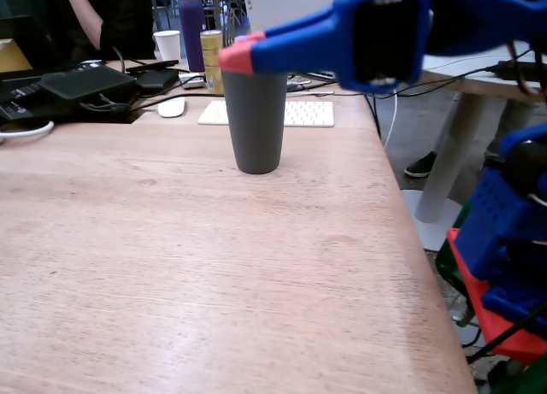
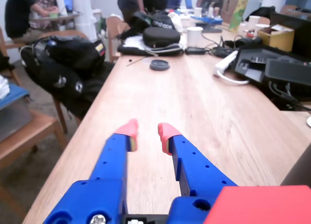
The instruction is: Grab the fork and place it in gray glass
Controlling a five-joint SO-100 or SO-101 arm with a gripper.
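Observation:
The gray glass (image 1: pixel 255 120) stands upright on the wooden table (image 1: pixel 171 266), in the far middle of the fixed view. My blue gripper (image 1: pixel 237 57) with red fingertips hovers just above the glass's rim, reaching in from the right. In the wrist view the gripper (image 2: pixel 147 132) points along the table, its two fingers a little apart with nothing between them. The fork shows in neither view.
Behind the glass lie a white keyboard (image 1: pixel 291 114), a white mouse (image 1: pixel 171 107), a gold can (image 1: pixel 211 61), a white paper cup (image 1: pixel 167 45) and black electronics (image 1: pixel 85 85). The table's right edge (image 1: pixel 419 257) drops to the floor. The wrist view shows black bags (image 2: pixel 73 59) at the table's left side.

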